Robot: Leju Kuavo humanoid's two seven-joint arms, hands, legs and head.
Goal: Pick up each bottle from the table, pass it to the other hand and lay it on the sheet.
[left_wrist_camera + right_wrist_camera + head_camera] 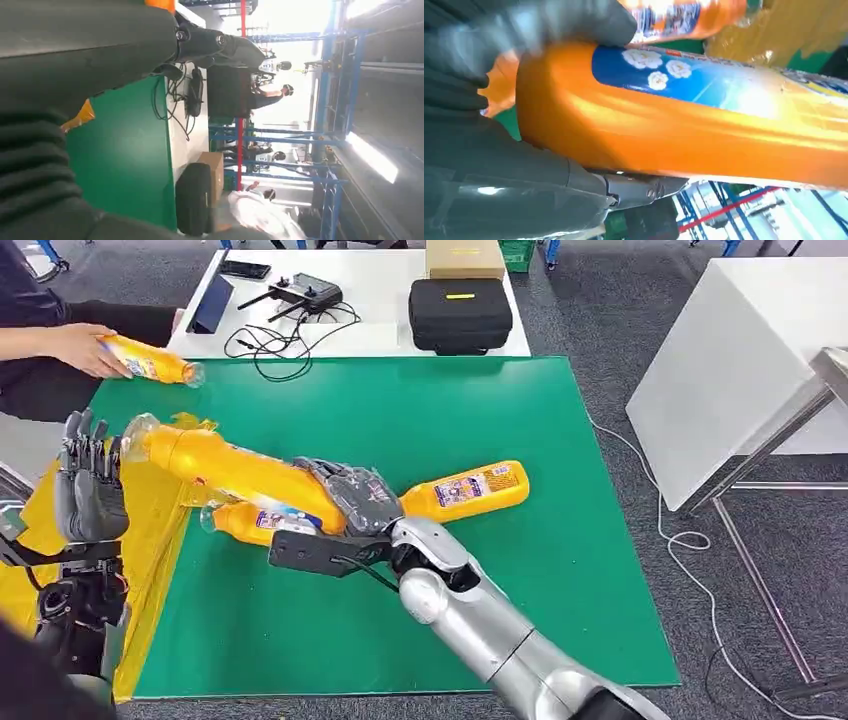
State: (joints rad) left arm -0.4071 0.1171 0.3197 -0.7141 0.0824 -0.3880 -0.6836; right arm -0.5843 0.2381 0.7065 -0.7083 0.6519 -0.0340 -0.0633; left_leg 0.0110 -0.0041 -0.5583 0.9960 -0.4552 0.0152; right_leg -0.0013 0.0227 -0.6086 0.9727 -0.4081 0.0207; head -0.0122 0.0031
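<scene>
right hand point(358, 498) is clenched round held bottle point(235, 468), cap aimed at 10 o'clock toward sheet point(160, 540) | blue flowered label is seen in right wrist view, writing unreadable | left hand point(88, 480) is released, fingers up | table bottle point(465, 490) is laid along 2–8 o'clock | far bottle point(150, 360) is gripped by person's hand point(85, 348)

Orange bottle point(235, 470) tilted above green table point(480, 410)
</scene>
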